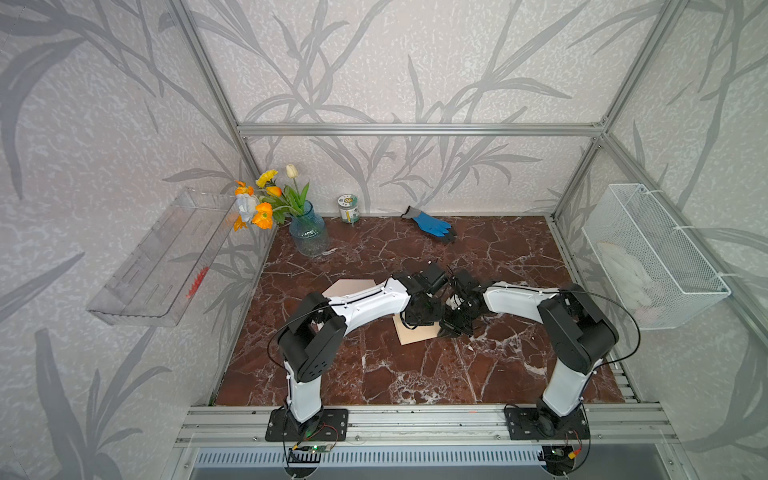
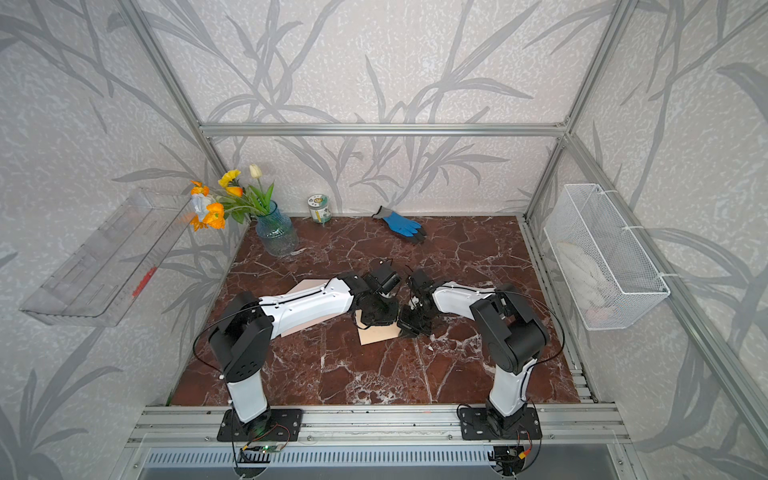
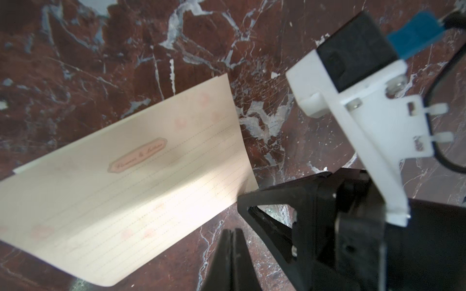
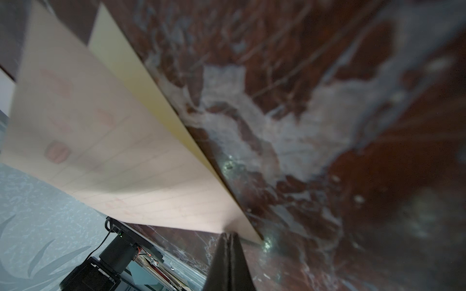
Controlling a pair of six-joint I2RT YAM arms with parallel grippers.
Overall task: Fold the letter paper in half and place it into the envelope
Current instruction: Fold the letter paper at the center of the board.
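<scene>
The letter paper (image 1: 415,336) (image 2: 376,336) lies folded over at the table's middle, cream, lined, with a small pink label (image 3: 138,155). Its upper half bulges above the lower one (image 4: 131,73). My right gripper (image 4: 229,235) (image 1: 444,331) is shut, its tips resting on the paper's corner at the folded edge. Seen from the left wrist, its black fingers (image 3: 254,199) touch that corner. My left gripper (image 3: 233,233) (image 1: 411,323) is shut and empty, just off the folded edge over bare table. The pale pink envelope (image 1: 347,286) (image 2: 305,287) lies flat to the left, mostly under the left arm.
At the back stand a blue glass vase of flowers (image 1: 308,233), a small jar (image 1: 348,209) and a blue glove (image 1: 432,226). A clear tray (image 1: 162,266) hangs on the left wall. A white wire basket (image 1: 652,253) hangs on the right wall.
</scene>
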